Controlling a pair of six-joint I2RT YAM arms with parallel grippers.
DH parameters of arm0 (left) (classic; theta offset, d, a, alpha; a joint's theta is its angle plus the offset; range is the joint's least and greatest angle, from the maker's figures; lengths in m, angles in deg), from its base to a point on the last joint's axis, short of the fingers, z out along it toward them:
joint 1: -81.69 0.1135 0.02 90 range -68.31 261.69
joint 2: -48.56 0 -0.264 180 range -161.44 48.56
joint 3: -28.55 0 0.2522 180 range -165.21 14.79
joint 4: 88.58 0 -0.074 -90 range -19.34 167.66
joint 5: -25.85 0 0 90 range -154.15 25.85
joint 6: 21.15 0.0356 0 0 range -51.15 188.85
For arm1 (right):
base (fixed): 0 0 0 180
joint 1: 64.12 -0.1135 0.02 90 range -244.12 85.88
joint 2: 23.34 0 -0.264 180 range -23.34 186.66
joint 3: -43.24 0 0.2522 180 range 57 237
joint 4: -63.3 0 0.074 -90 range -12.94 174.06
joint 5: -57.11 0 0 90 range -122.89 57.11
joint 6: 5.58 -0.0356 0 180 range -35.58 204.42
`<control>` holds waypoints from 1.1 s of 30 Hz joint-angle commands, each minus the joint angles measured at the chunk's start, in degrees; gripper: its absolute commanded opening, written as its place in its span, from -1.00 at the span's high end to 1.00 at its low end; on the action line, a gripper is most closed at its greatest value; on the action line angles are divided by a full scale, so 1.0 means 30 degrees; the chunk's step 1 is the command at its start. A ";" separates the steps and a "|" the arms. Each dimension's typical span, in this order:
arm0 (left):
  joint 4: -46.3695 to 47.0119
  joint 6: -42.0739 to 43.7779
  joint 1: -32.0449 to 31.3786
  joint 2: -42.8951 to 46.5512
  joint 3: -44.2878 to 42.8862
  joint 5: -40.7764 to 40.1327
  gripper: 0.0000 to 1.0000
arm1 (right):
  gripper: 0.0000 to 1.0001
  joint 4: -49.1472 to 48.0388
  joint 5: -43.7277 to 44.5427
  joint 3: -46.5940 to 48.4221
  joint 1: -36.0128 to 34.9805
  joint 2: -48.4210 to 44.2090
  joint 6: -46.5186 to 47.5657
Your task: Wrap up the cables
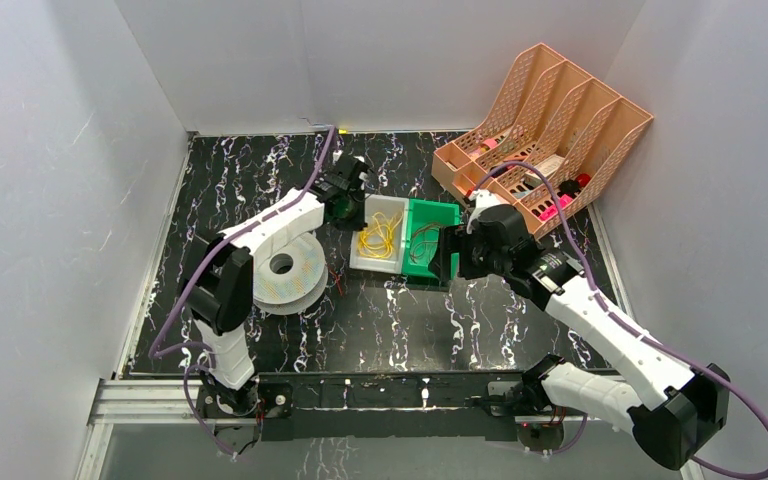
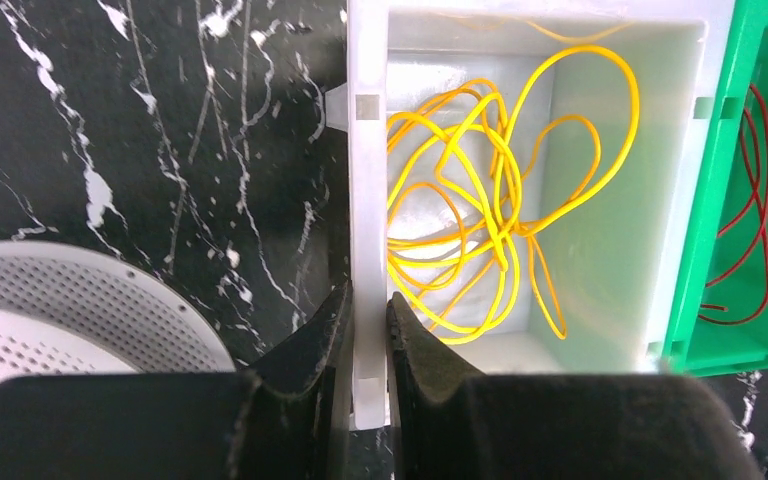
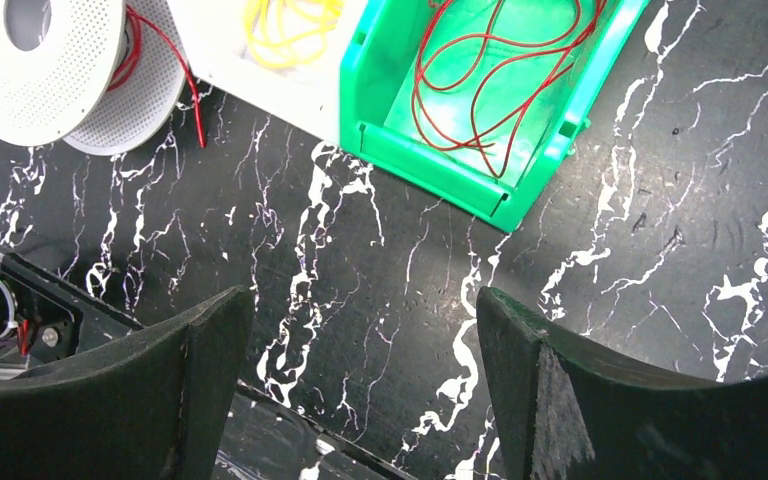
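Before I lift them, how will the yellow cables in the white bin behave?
Probably floppy: the yellow cables lie in loose, overlapping loops in the white bin. They look tangled, so pulling one may well drag the rest. Thin and likely light, they could slip out of a loose pinch.

- Black worktop [image 1: 390, 325] with white marble veining.
- White spool [image 1: 282, 268] lies flat at the left; 1 red wire [image 3: 196, 110] trails off it onto the worktop.
- 2 bins stand mid-worktop, touching side by side: white bin [image 1: 385, 199] left, green bin [image 1: 436, 207] right.
- Peach file rack [image 1: 560, 105] stands at the far right corner.
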 commanded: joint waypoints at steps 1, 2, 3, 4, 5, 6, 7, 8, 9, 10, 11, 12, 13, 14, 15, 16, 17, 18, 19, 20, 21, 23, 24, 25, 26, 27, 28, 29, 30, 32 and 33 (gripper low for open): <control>0.0167 -0.1744 -0.0911 0.1729 0.0401 -0.0553 1.00 | -0.79 0.0184 0.0578 0.0122 0.0034 -0.0674 -0.0264; 0.0232 -0.2072 -0.1173 0.1770 0.0522 -0.0855 1.00 | -0.78 0.0235 0.0644 0.0080 0.0035 -0.0769 -0.0306; 0.0375 -0.2337 -0.1407 0.1834 0.0639 -0.1061 1.00 | -0.78 0.0229 0.0704 0.0038 0.0035 -0.0872 -0.0370; 0.0485 -0.2611 -0.1627 0.1846 0.0792 -0.1241 1.00 | -0.79 0.0215 0.0748 -0.0057 0.0039 -0.0973 -0.0444; 0.0627 -0.2873 -0.1804 0.1847 0.0882 -0.1388 1.00 | -0.79 0.0209 0.0739 -0.0100 0.0028 -0.1041 -0.0508; 0.0783 -0.3295 -0.2017 0.1847 0.0981 -0.1468 1.00 | -0.79 0.0183 0.0751 -0.0186 0.0042 -0.1082 -0.0563; 0.0942 -0.3614 -0.2164 0.1810 0.1092 -0.1508 1.00 | -0.79 0.0165 0.0743 -0.0229 0.0029 -0.1102 -0.0585; 0.1101 -0.3892 -0.2293 0.1791 0.1179 -0.1557 1.00 | -0.79 0.0185 0.0768 -0.0264 0.0034 -0.1097 -0.0610; 0.1216 -0.4117 -0.2389 0.1734 0.1249 -0.1676 1.00 | -0.79 0.0206 0.0789 -0.0290 0.0031 -0.1115 -0.0616; 0.1311 -0.4357 -0.2467 0.1675 0.1287 -0.1768 1.00 | -0.79 0.0252 0.0814 -0.0294 0.0038 -0.1132 -0.0617; 0.1433 -0.4593 -0.2510 0.1632 0.1313 -0.1772 1.00 | -0.79 0.0284 0.0831 -0.0294 0.0046 -0.1145 -0.0617; 0.1576 -0.4842 -0.2556 0.1593 0.1346 -0.1689 1.00 | -0.79 0.0298 0.0874 -0.0294 0.0055 -0.1176 -0.0590; 0.1708 -0.5008 -0.2576 0.1537 0.1350 -0.1660 1.00 | -0.79 0.0330 0.0930 -0.0294 0.0045 -0.1224 -0.0588; 0.1831 -0.5234 -0.2604 0.1504 0.1373 -0.1678 1.00 | -0.79 0.0355 0.0967 -0.0294 0.0029 -0.1288 -0.0562; 0.2000 -0.5431 -0.2670 0.1475 0.1386 -0.1750 1.00 | -0.79 0.0403 0.0979 -0.0298 0.0042 -0.1329 -0.0559; 0.2189 -0.5598 -0.2704 0.1464 0.1469 -0.1862 1.00 | -0.79 0.0423 0.0976 -0.0320 0.0051 -0.1415 -0.0559; 0.2403 -0.5744 -0.2712 0.1473 0.1556 -0.1949 1.00 | -0.79 0.0429 0.0984 -0.0323 0.0048 -0.1481 -0.0559; 0.2665 -0.5879 -0.2713 0.1493 0.1644 -0.1982 1.00 | -0.79 0.0467 0.0977 -0.0331 0.0044 -0.1569 -0.0559; 0.2891 -0.5973 -0.2698 0.1481 0.1732 -0.2074 1.00 | -0.79 0.0501 0.0958 -0.0350 0.0055 -0.1650 -0.0559; 0.3077 -0.6062 -0.2711 0.1398 0.1754 -0.2063 1.00 | -0.79 0.0523 0.0919 -0.0352 0.0034 -0.1743 -0.0559; 0.3206 -0.6139 -0.2702 0.1278 0.1698 -0.2003 1.00 | -0.80 0.0559 0.0958 -0.0375 0.0053 -0.1840 -0.0559; 0.3285 -0.6301 -0.2711 0.0879 0.1440 -0.1780 1.00 | -0.81 0.0657 0.1047 -0.0409 0.0030 -0.1977 -0.0533; 0.3335 -0.6370 -0.2713 0.0635 0.1351 -0.1631 1.00 | -0.81 0.0746 0.1135 -0.0424 0.0027 -0.2038 -0.0530; 0.3420 -0.6444 -0.2713 0.0414 0.1263 -0.1434 1.00 | -0.81 0.0832 0.1186 -0.0413 0.0030 -0.2075 -0.0529; 0.3605 -0.6479 -0.2724 0.0241 0.1237 -0.1346 1.00 | -0.81 0.0931 0.1277 -0.0390 0.0027 -0.2134 -0.0507; 0.3818 -0.6436 -0.2747 0.0185 0.1274 -0.1331 1.00 | -0.81 0.1024 0.1307 -0.0361 0.0049 -0.2164 -0.0475; 0.4006 -0.6394 -0.2790 0.0138 0.1330 -0.1304 1.00 | -0.81 0.1087 0.1358 -0.0354 0.0029 -0.2244 -0.0471; 0.4143 -0.6335 -0.2799 0.0070 0.1348 -0.1264 1.00 | -0.81 0.1095 0.1368 -0.0375 0.0031 -0.2317 -0.0486; 0.4200 -0.6305 -0.2786 0.0010 0.1310 -0.1229 1.00 | -0.81 0.1077 0.1395 -0.0403 0.0049 -0.2432 -0.0487; 0.4210 -0.6241 -0.2789 -0.0157 0.1167 -0.1080 1.00 | -0.82 0.0968 0.1425 -0.0518 0.0027 -0.2578 -0.0500; 0.4220 -0.6223 -0.2788 -0.0213 0.1126 -0.1042 0.98 | -0.82 0.0933 0.1453 -0.0549 0.0041 -0.2589 -0.0518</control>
